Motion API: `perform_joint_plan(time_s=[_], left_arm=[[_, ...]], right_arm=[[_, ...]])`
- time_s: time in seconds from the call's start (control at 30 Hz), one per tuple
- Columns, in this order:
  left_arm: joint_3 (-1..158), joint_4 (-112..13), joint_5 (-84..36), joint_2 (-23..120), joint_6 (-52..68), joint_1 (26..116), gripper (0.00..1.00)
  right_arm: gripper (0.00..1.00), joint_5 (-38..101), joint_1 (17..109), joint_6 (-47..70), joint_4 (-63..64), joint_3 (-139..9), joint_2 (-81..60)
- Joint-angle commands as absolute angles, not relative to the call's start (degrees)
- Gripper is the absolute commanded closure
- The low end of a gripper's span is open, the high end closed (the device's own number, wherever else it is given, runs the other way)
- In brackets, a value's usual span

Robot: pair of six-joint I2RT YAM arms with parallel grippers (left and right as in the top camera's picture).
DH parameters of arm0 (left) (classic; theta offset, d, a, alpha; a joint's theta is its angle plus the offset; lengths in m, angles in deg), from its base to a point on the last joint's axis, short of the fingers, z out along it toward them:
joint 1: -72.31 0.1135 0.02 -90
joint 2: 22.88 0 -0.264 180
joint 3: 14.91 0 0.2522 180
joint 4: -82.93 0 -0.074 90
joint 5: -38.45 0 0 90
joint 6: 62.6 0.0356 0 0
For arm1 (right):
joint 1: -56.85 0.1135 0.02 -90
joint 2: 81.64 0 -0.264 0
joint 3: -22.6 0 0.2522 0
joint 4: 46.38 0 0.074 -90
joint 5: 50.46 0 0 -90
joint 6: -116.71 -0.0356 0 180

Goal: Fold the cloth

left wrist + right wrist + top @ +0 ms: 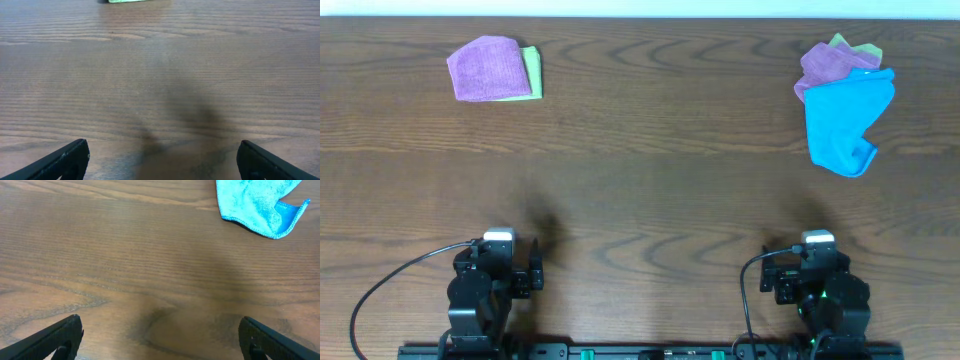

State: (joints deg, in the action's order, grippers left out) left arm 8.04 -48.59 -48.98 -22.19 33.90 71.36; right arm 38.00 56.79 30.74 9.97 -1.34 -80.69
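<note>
The blue cloth (842,118) lies crumpled and unfolded, the left arm (488,290) and right arm (825,292) sit far from it with jaws wide and empty, so the right one should reach it first.

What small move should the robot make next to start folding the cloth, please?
Probably reach the right gripper, open and empty at the table's near side, forward toward the blue cloth. The cloth lies crumpled far ahead on that arm's side, overlapping a purple cloth.

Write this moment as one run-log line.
phase: not started | blue cloth: crumpled, far right, against purple cloth | left gripper: open, empty | right gripper: open, empty
</note>
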Motion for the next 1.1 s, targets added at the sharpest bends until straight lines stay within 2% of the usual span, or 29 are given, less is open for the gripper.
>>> perform_joint_plan(time_s=[0.0,0.57,0.73,0.87,1.07], left_arm=[[7.7,-48.4,-49.4,-22.7,35.1,71.5,0.05],[7.7,-48.4,-49.4,-22.7,35.1,71.5,0.05],[7.7,-48.4,-49.4,-22.7,35.1,71.5,0.05],[7.7,-48.4,-49.4,-22.7,35.1,71.5,0.05],[7.7,-48.4,-49.4,-22.7,35.1,71.5,0.05]], right_arm=[[0.01,37.4,56.1,31.5,9.9,-0.4,-81.3],[0.01,37.3,56.1,31.4,9.9,-0.4,-81.3],[0.01,37.4,56.0,27.1,9.9,-1.5,-80.7],[0.01,37.4,54.8,22.2,8.1,-6.1,-74.7],[0.01,37.4,50.9,20.1,9.4,-22.1,-56.3]])
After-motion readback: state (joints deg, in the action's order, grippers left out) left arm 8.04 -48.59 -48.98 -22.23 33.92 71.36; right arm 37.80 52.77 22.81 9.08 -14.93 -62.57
